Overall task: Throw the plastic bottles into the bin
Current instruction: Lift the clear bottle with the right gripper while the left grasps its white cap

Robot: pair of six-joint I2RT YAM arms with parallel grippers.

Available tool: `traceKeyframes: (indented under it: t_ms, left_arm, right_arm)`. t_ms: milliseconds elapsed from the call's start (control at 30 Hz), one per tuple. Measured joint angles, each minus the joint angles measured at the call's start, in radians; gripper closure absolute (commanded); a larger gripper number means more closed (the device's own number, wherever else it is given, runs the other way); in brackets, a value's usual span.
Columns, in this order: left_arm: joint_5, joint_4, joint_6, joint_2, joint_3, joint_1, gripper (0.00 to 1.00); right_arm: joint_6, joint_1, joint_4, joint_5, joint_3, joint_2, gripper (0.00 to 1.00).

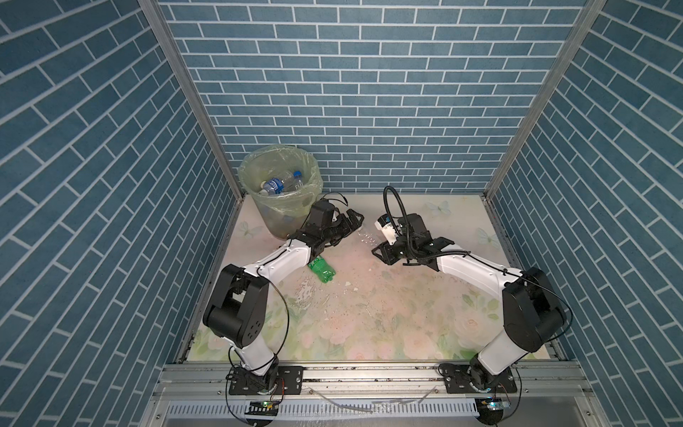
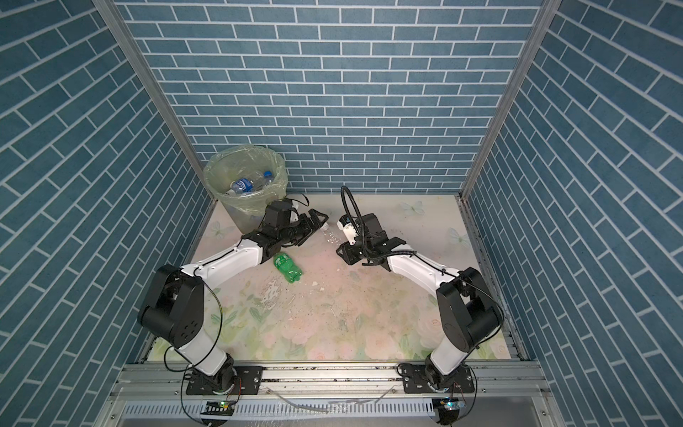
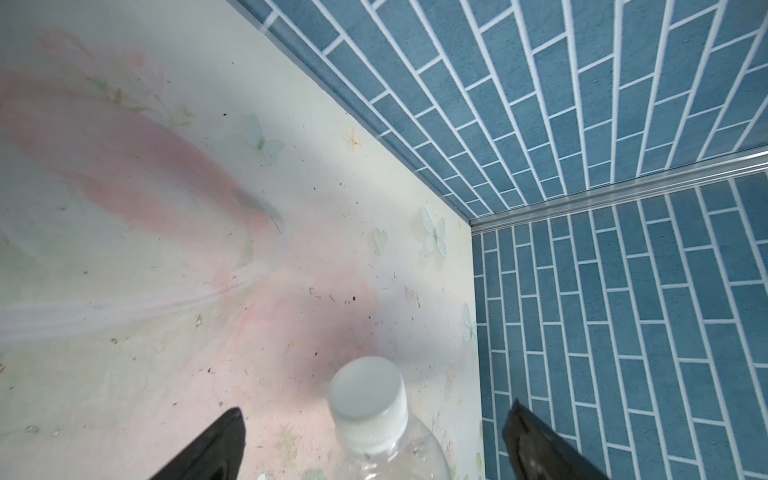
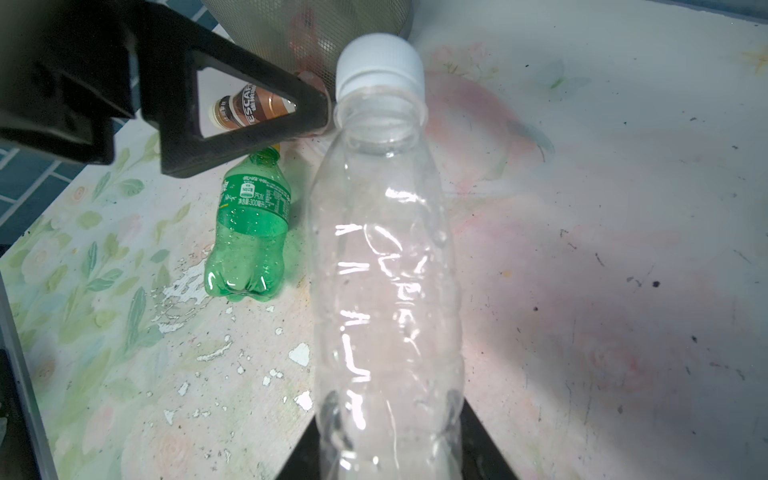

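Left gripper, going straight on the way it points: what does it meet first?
The white cap of the clear bottle. It sits between the open fingers of the left gripper, so the cap would probably reach the palm first, though exact depth is hard to judge.

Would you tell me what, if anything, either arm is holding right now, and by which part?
The right gripper holds the clear bottle by its bottom end. The left gripper is open around its cap, gripping nothing.

Blue brick-patterned walls (image 1: 369,92) surround a pastel pink-and-green floral table (image 1: 388,325), a green bottle (image 1: 320,271) and a white-capped clear bottle (image 4: 386,270).
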Motion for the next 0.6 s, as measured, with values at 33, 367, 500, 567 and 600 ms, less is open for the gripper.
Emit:
traceKeyframes:
  t_ms: [33,367,500,567,600]
  left_arm:
    - [0.001,0.009,-0.005,0.014,0.011,-0.002,0.12]
    - [0.009,0.045,-0.021,0.103,0.061,-0.031,0.56]
    - [0.016,0.047,-0.023,0.122,0.076,-0.031,0.69]
    - [0.017,0.038,-0.018,0.123,0.085,-0.031,0.71]
    - [0.018,0.029,-0.014,0.123,0.093,-0.031,0.73]
  right_arm:
    - [0.004,0.0,0.0,-0.001,0.0,-0.003,0.62]
    - [0.013,0.0,-0.008,-0.015,0.001,-0.011,0.62]
    - [0.013,-0.001,-0.017,-0.016,0.006,-0.011,0.61]
    - [0.012,-0.002,-0.02,-0.016,0.009,-0.012,0.55]
    - [0.012,-0.002,-0.021,-0.015,0.01,-0.013,0.51]
